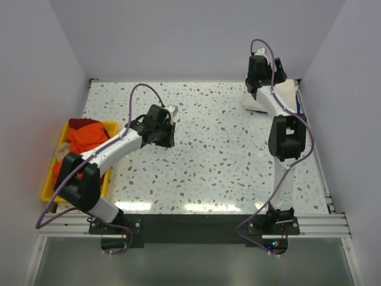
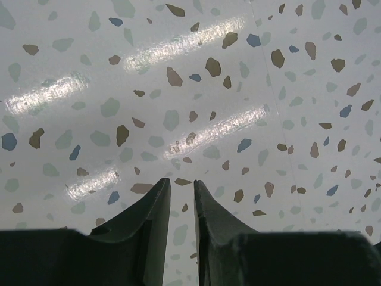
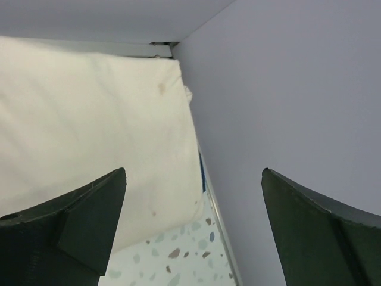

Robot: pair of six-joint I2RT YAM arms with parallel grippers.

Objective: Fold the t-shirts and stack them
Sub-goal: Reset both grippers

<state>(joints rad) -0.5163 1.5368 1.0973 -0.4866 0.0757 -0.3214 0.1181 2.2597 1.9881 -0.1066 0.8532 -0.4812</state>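
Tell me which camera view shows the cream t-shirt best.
The right wrist view: the cream t-shirt fills its left half, lying flat and close up. The top external view shows only parts of it beside the right arm, which covers the rest. The left wrist view shows none of it, only speckled table.

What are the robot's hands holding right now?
Nothing. The left gripper is empty over the table; the right gripper is wide open above the cream shirt.

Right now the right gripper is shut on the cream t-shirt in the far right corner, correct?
No: the right gripper stands open over the cream t-shirt in the far right corner; the right wrist view shows its jaws wide apart.
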